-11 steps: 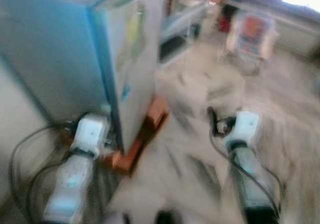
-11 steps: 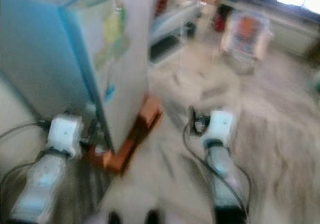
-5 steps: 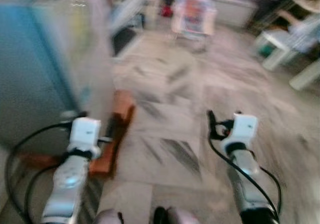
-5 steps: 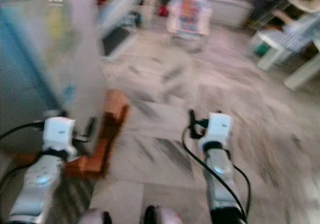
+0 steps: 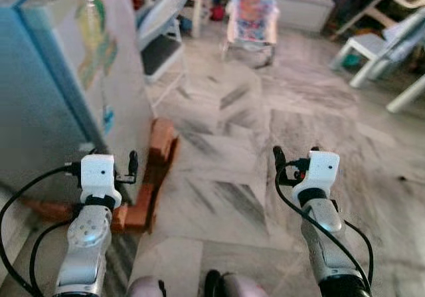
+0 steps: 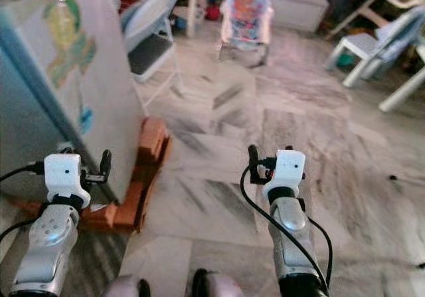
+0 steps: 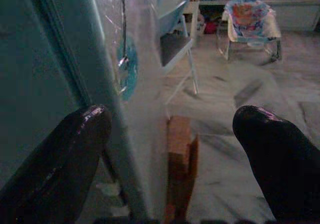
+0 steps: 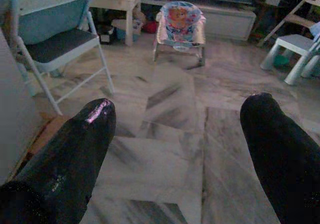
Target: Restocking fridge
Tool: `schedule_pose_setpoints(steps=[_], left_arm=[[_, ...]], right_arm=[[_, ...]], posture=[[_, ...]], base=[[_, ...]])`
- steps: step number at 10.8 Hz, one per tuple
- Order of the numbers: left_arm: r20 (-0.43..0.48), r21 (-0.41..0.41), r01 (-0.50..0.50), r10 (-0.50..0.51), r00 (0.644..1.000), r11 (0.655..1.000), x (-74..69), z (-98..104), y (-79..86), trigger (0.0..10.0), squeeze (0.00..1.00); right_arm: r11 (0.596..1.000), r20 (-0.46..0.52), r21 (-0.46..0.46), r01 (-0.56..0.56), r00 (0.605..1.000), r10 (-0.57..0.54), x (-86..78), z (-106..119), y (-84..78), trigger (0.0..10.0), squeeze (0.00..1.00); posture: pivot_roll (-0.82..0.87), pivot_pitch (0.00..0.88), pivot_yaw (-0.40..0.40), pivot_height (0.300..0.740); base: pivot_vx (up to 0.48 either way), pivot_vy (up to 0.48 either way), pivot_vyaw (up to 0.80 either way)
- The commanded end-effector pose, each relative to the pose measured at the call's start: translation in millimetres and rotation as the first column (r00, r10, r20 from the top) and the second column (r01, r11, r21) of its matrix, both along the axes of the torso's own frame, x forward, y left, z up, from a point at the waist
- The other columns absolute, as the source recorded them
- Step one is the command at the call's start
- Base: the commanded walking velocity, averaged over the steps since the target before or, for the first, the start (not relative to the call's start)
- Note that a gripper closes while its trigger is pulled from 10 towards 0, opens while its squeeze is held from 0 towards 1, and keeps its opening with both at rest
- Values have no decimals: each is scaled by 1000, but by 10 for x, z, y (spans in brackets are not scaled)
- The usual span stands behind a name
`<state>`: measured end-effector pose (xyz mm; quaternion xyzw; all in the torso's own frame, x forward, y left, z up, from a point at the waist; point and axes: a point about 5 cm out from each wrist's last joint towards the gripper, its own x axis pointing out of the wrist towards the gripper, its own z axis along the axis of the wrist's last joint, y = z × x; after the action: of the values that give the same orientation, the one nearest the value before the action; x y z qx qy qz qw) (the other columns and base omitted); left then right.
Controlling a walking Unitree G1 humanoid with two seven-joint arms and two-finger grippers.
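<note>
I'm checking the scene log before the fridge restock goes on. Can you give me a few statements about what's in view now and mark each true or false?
1. The fridge stands on the robot's left, raised on bricks. True.
2. The left claw is shut on a bottle. False: its fingers stand apart with nothing between them.
3. A folding chair stands on the floor beyond the fridge. True.
4. The right claw grips the fridge door. False: it is open over the marble floor, away from the fridge.
5. A baby bouncer seat sits farther back in the room. True.
</note>
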<state>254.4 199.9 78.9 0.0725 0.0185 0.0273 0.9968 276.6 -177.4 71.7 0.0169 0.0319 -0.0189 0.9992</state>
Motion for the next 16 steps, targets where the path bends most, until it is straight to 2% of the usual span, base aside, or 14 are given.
schedule_pose_setpoints(steps=[1, 9, 14, 16], left_arm=[[-10, 1, -1, 1, 1000, 1000, 7, -18, -14, 10000, 0], [1, -2, 46, -46, 999, 999, 35, 11, -93, 10000, 0], [-3, -21, 70, -70, 998, 997, 52, 16, -136, 10000, 0], [6, -30, 133, -133, 991, 991, 57, 38, -216, 10000, 0]], right_arm=[[1000, 1, -7, 11, 1000, -11, -17, -6, -37, 10000, 0], [1000, 9, 3, 3, 1000, -3, -8, 6, -17, 10000, 0], [1000, 10, 0, 1, 1000, -1, -10, 7, -20, 10000, 0], [1000, 4, 3, 9, 1000, -9, -46, -22, -20, 10000, 0]], posture=[[127, 96, -99, 740], [122, 96, -90, 740], [123, 96, -94, 740], [121, 96, -90, 740]], base=[[0, 0, 0], [0, 0, -86], [0, 458, 0], [133, 0, 0]])
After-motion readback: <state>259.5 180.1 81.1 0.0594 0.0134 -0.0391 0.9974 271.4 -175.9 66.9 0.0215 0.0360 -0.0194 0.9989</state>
